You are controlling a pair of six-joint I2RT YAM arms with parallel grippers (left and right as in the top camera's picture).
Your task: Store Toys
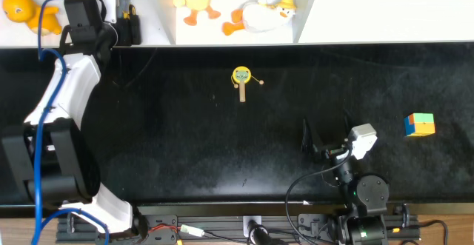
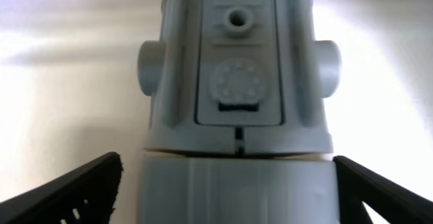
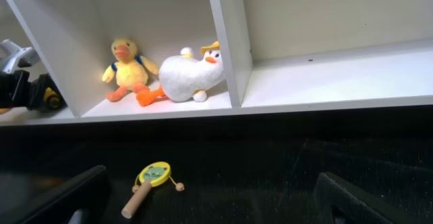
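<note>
Jaws of the left gripper are spread, and the grey robot toy is stood upright between the two fingers. A thin gap is seen at one finger, while the other lies right at the toy's side; whether it touches cannot be told. The toy is set on the white floor of the shelf, in its left compartment, into which the left arm is stretched from its base. A yellow duck toy is placed in the same compartment, farther left and apart from the gripper. The jaws of the right gripper are likewise held wide apart, with nothing between them, well above the black table mat near the right arm's base. Ahead of it a small rattle drum with a wooden handle is laid on the mat, near the shelf's front edge. In the middle compartment a yellow duck plush is seated, and a white bird plush is laid just beside it. A multicoloured cube is set on the mat at the far right, well apart from both grippers.
</note>
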